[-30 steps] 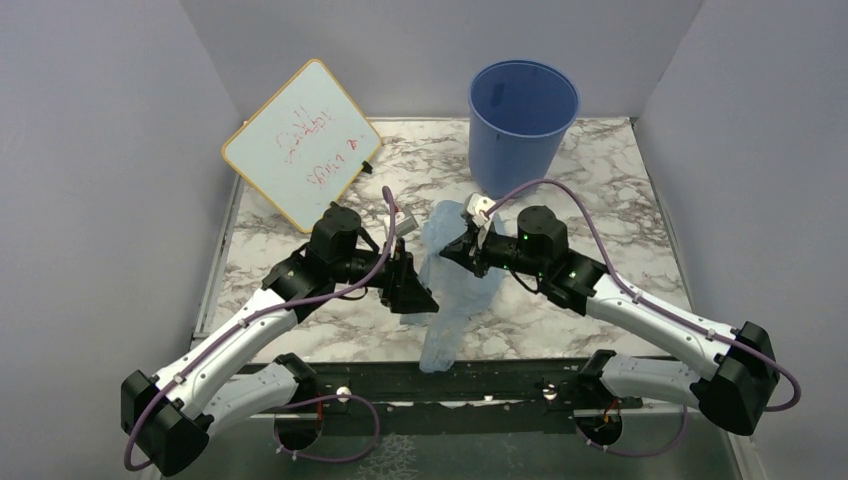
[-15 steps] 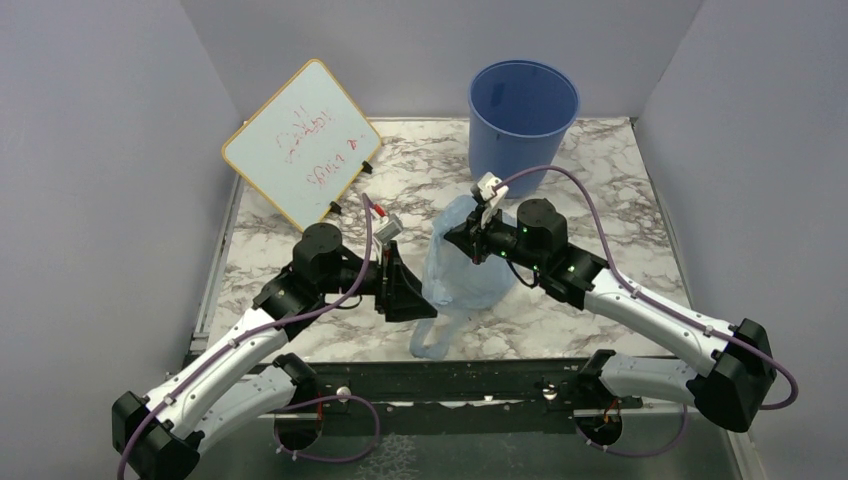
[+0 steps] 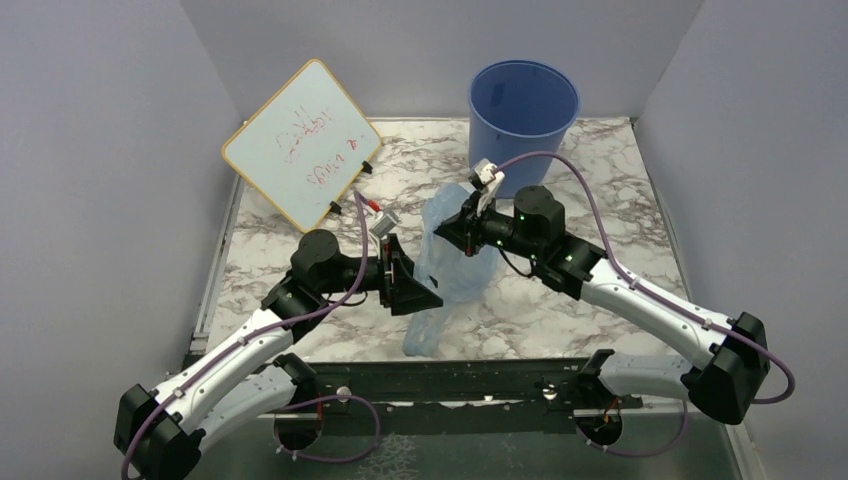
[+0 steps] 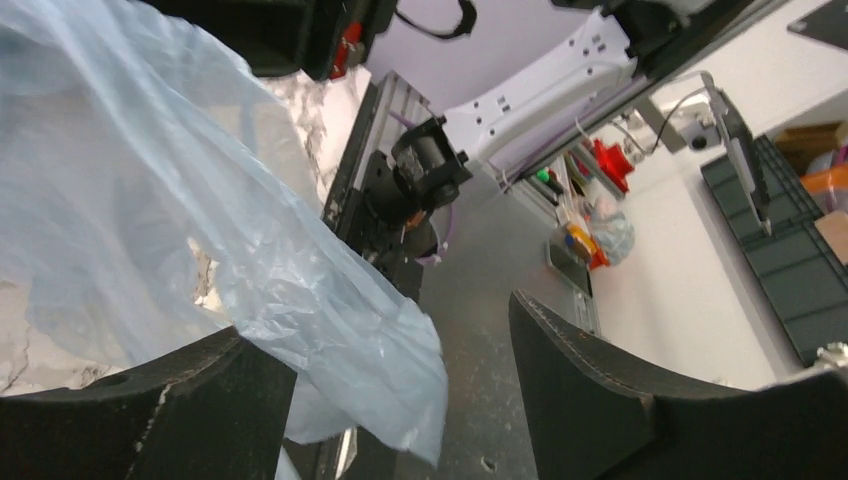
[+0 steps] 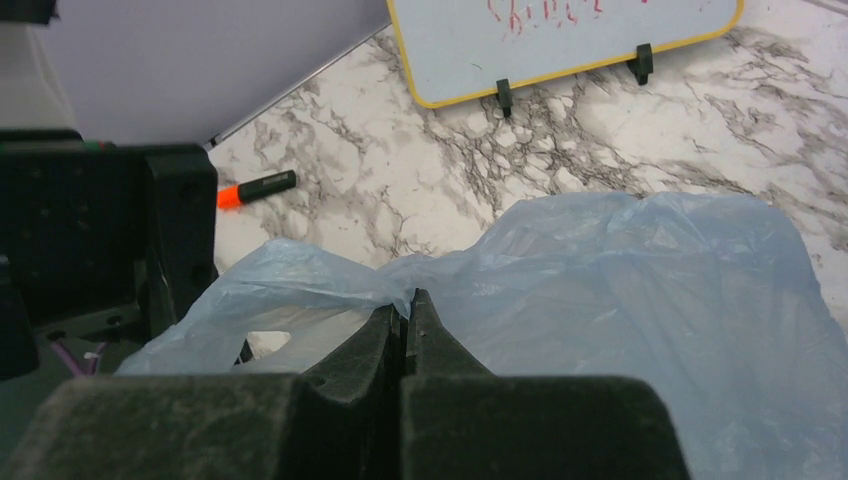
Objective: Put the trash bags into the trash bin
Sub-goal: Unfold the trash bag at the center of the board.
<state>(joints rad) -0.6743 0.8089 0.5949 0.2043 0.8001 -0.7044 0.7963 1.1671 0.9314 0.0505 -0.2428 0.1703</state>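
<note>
Left gripper (image 4: 385,345) wider around bag (image 3: 452,255), whiteboard (image 3: 300,140) illegible

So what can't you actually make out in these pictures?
Whiteboard writing: too small from above; cut off by the top edge in the right wrist view.
Bin base: partly behind the right arm from above; absent from both wrist views.
Bag lower end: in the left wrist view, hidden behind one of the left jaws.

Trash bags (image 3: 452,268): thin, crinkly, translucent plastic film.
</note>
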